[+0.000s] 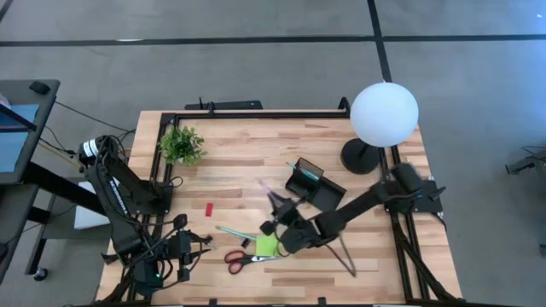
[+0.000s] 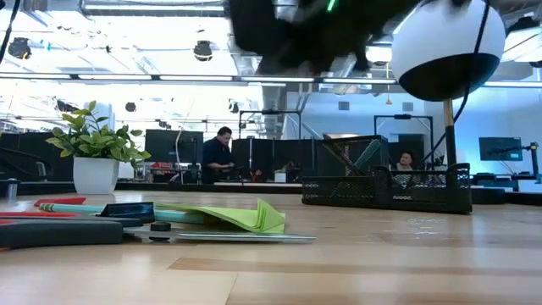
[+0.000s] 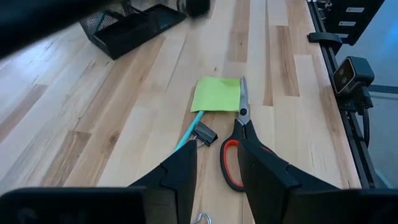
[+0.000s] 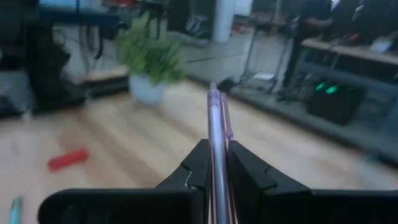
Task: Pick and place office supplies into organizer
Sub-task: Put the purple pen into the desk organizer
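My right gripper [image 4: 214,152] is shut on a purple pen [image 4: 215,118] and hangs above the table's middle [image 1: 286,222], left of the black organizer [image 1: 314,183]. My left gripper [image 3: 217,186] stands open above the near left part of the table [image 1: 183,247] with nothing between its fingers. Below and ahead of it lie the red-handled scissors [image 3: 239,143], a lime-green sticky-note pad [image 3: 217,93] and a teal pen [image 3: 189,134] with a small black clip [image 3: 205,134] beside it. A small red block [image 1: 210,209] lies flat farther left. My right gripper pinches the purple pen's shaft [image 4: 215,140] between its two fingers. The pen lies along the fingers, and its free end [image 4: 212,90] sticks out past their tips. The fingers are nearly level, pointing toward the table's far left. The pen is lifted clear of the table.
A green potted plant [image 1: 182,145] stands at the far left. A white globe lamp [image 1: 384,115] on a black base [image 1: 363,158] stands at the far right, close behind the organizer. Bare wood lies between the red block and the organizer. People sit in the room beyond.
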`<state>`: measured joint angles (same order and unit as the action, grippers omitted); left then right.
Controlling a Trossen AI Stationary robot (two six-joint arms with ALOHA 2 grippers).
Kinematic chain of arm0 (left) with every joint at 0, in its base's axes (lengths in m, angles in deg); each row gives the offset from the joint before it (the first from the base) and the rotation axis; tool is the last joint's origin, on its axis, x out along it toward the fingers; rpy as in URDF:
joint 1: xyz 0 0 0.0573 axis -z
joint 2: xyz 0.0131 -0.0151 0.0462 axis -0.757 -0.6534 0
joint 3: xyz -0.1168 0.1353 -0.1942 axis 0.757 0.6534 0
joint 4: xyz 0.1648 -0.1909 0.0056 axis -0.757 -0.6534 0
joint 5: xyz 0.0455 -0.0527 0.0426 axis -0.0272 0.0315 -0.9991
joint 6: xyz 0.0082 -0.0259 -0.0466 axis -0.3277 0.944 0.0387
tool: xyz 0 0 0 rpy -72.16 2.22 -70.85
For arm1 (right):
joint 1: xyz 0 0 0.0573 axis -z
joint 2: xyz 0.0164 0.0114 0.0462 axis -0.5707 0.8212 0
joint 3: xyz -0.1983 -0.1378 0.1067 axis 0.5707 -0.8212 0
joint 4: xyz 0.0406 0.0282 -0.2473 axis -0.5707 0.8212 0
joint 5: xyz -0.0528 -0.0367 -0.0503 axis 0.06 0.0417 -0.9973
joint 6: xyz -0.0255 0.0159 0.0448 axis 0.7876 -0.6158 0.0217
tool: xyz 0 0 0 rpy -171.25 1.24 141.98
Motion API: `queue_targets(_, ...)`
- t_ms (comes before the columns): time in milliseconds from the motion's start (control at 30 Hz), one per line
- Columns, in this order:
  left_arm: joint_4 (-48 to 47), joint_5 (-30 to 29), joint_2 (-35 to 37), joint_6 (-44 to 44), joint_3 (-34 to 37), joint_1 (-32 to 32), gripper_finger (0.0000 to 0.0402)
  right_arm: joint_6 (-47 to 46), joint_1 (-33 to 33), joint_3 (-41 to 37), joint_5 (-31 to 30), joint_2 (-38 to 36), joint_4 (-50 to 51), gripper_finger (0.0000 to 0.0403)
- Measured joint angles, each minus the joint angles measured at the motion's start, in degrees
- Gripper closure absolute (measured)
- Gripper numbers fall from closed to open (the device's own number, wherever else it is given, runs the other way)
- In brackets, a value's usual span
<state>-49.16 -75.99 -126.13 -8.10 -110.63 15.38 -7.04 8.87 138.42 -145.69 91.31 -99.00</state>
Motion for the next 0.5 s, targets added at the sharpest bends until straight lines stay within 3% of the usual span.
queue_targets(100, 0.02, 0.02, 0.00, 0.02, -0.01, 0.01, 0.0287, -2.41, -1.21, 0.04, -2.67, -7.12, 11.75, 0.0368)
queue_targets(200, 0.04, 0.02, 0.00, 0.02, 0.00, 0.02, 0.0287, -9.15, -1.55, 0.04, -0.41, -13.73, 24.52, 0.0375)
queue_targets(333, 0.04, 0.11, 0.00, 0.35, -0.02, 0.00, 0.0287, -22.80, -1.05, 0.08, 10.81, -20.15, 42.59, 0.0375)
queue_targets(500, 0.04, 0.11, 0.00, 0.35, -0.01, 0.02, 0.0287, -39.72, 0.84, 0.06, 22.56, -21.57, 66.68, 0.0368)
